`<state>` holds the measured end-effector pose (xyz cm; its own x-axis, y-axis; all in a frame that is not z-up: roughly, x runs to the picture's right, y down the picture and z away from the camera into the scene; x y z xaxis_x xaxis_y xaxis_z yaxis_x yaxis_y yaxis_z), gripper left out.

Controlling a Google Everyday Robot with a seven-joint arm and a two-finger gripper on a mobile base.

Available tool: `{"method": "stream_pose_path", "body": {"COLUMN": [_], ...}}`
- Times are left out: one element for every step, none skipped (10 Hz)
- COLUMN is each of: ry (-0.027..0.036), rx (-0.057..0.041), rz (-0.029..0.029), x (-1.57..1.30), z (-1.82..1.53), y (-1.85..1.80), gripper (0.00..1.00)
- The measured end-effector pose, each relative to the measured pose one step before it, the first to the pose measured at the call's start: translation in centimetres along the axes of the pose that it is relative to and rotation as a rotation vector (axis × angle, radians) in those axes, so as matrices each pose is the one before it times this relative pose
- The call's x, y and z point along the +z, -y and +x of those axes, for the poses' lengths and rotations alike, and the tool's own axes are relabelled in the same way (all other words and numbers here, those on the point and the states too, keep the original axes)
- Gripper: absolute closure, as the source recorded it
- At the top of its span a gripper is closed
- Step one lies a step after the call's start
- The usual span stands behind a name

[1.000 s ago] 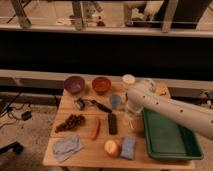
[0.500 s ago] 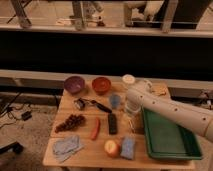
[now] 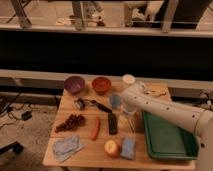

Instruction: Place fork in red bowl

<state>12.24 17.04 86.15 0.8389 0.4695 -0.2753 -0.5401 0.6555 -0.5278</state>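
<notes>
A wooden desk (image 3: 90, 159) stands before a dark wall. My gripper (image 3: 126, 111) hangs over its middle, just right of a blue cup (image 3: 115, 101), spread wide and holding nothing. The fork (image 3: 129, 124), as far as I can tell, is the thin pale sliver lying just below the gripper, between the black bar (image 3: 113, 123) and the green tray (image 3: 165, 136). The red bowl (image 3: 101, 85) sits at the back edge, beside the purple bowl (image 3: 74, 84).
</notes>
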Motion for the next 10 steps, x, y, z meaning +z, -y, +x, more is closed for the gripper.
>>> {"method": "stream_pose_path", "body": {"ry": [-0.00881, -0.00478, -0.00654, -0.00592, -0.00208, -0.00447, 0.00262, 0.00738, 0.00893, 0.01615], "rx": [0.00668, 0.00537, 0.00776, 0.00715, 0.0041, 0.00589, 0.01306, 0.02006, 0.01234, 0.01149], "rz": [-0.00209, -0.0003, -0.00075, -0.00023, -0.00026, -0.00247, -0.00864, -0.014, -0.01393, -0.0138], "x": [0.226, 0.12, 0.145, 0.125, 0.074, 0.14, 0.171, 0.187, 0.165, 0.217], "z": [0.091, 0.048, 0.267, 0.315, 0.143, 0.229, 0.184, 0.28, 0.297, 0.046], "y": [-0.073, -0.023, 0.059, 0.104, 0.082, 0.092, 0.094, 0.141, 0.159, 0.107], "gripper": [0.2, 0.2, 0.2, 0.2, 0.2, 0.2, 0.2, 0.2, 0.2, 0.2]}}
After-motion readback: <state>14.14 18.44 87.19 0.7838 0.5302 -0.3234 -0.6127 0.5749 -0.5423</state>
